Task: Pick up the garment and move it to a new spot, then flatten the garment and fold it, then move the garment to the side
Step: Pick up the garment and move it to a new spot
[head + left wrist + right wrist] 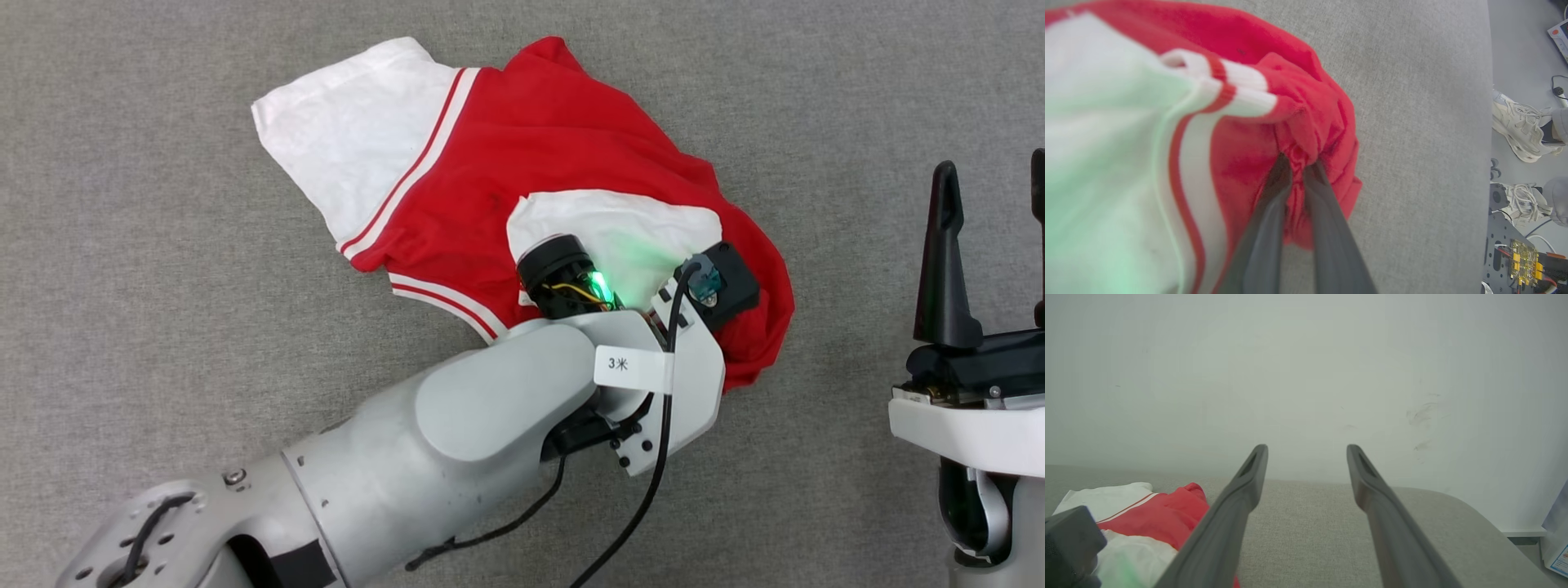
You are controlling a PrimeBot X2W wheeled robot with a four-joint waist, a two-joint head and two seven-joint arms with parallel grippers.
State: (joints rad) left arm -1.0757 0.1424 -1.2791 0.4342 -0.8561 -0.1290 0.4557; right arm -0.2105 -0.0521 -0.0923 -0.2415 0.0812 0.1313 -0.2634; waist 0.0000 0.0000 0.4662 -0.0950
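In left end effector (1298, 164), garment (1306, 102), seemingly

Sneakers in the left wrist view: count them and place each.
2. The upper sneaker is at the right edge, on the floor past the grey surface. The lower sneaker is below it in that view, by a dark plate. Others may lie outside the frame.

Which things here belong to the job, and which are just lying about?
Job:
- shirt
- left hand, shut on the shirt's red cloth
- right hand, open, off to the side

Lying about:
- a person's sneakers
- circuit board
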